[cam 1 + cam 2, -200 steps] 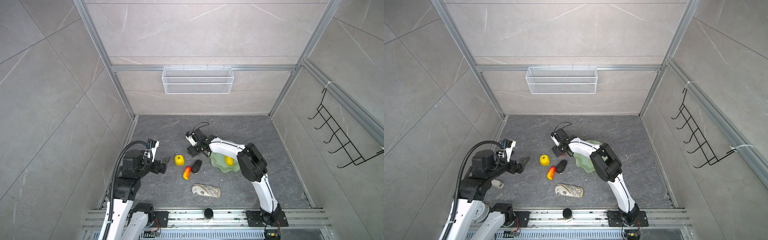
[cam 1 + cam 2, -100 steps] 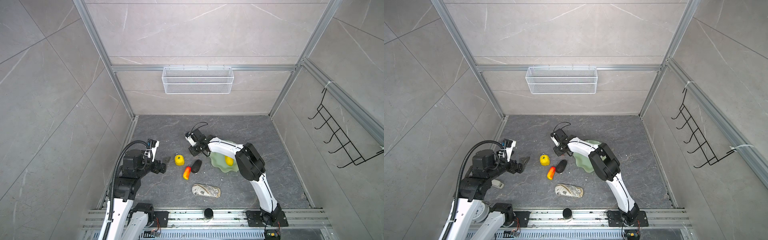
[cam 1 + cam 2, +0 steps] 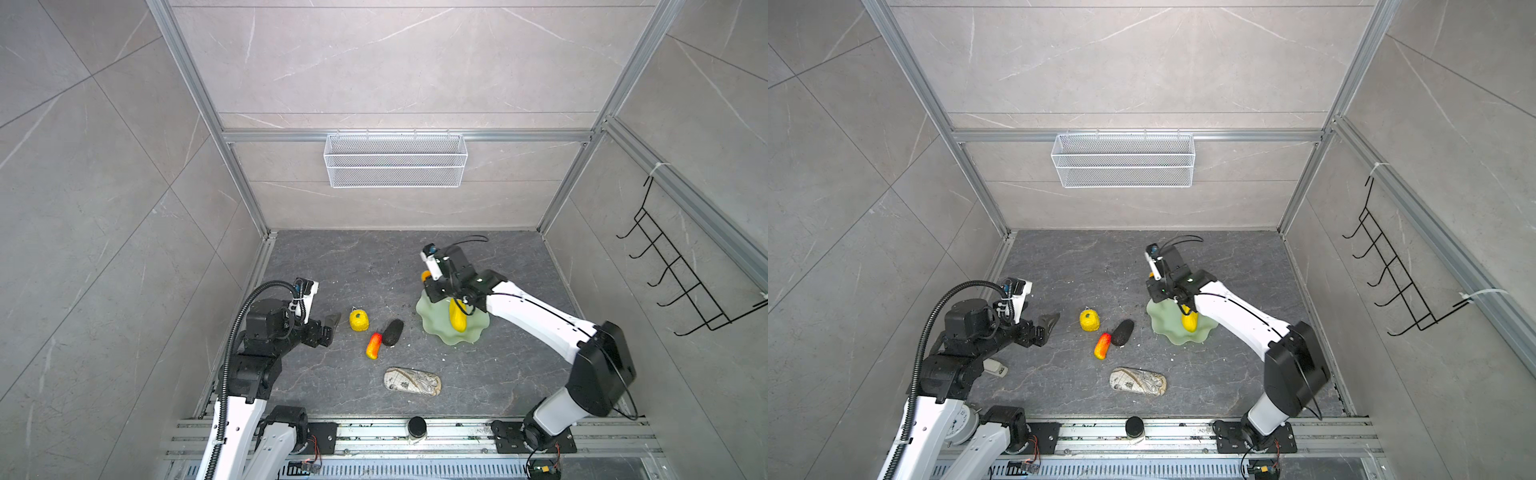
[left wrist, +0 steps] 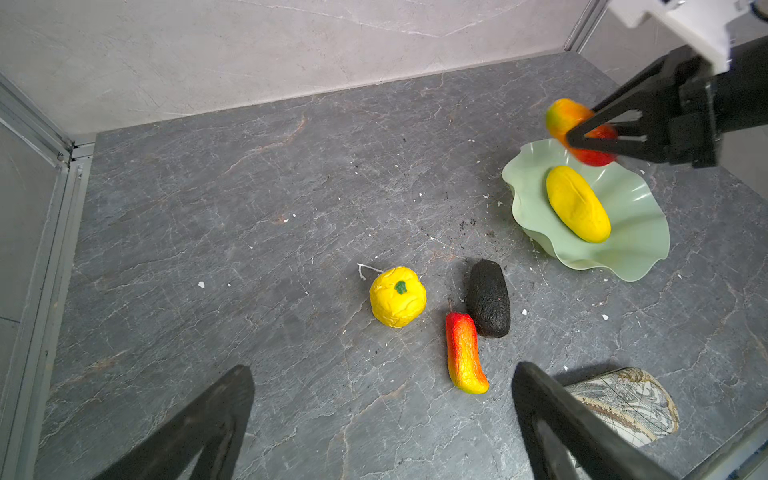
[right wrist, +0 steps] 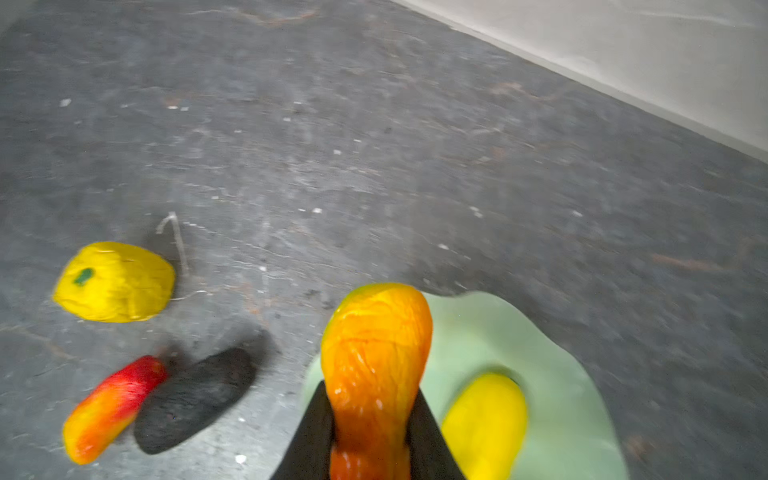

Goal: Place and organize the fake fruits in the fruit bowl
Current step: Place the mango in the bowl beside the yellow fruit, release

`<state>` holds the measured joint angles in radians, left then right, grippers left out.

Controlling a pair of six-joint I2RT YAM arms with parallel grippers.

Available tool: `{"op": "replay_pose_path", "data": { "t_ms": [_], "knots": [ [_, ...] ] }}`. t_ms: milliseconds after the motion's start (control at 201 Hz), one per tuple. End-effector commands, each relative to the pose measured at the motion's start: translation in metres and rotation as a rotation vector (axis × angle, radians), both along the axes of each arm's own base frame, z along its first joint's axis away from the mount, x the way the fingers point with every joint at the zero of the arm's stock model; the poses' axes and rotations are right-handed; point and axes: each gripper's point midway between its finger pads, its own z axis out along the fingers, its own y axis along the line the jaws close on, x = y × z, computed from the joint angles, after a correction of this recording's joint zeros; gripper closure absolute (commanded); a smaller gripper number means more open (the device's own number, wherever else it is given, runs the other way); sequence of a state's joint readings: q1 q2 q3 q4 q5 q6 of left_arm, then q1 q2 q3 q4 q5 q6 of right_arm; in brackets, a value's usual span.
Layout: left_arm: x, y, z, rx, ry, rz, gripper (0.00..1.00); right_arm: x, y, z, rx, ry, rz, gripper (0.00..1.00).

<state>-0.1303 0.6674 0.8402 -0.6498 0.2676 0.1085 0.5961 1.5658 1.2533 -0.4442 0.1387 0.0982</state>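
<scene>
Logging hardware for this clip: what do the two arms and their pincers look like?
Both have white link shells and black joint housings. The left arm carries a thick black corrugated hose; the right arm a thin black cable loop. Each wrist bears a white camera mount. The left pincer and right pincer have black, tapered wedge-shaped fingers.

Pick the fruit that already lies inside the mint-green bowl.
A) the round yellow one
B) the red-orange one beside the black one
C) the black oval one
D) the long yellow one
D: the long yellow fruit lies inside the fruit bowl, while the right gripper is shut on a second red-orange fruit by the bowl's rim.
</scene>
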Motion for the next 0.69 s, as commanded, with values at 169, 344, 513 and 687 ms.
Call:
{"op": "replay_pose_path", "data": {
  "t_ms": [169,344,513,687],
  "knots": [
    [0.005,-0.001,0.010,-0.015,-0.029,0.000,0.00,-0.028,-0.110,-0.052,-0.114,0.124,-0.335,1.00],
    [0.005,-0.001,0.011,-0.020,-0.027,0.001,0.00,-0.029,-0.122,-0.075,-0.151,0.173,-0.379,0.97],
    [0.005,-0.001,0.010,-0.019,-0.027,0.002,0.00,-0.025,-0.125,-0.094,-0.151,0.204,-0.393,0.93],
    [0.005,-0.001,0.010,-0.020,-0.028,0.001,0.00,-0.020,-0.124,-0.109,-0.144,0.224,-0.389,0.91]
  ]
}}
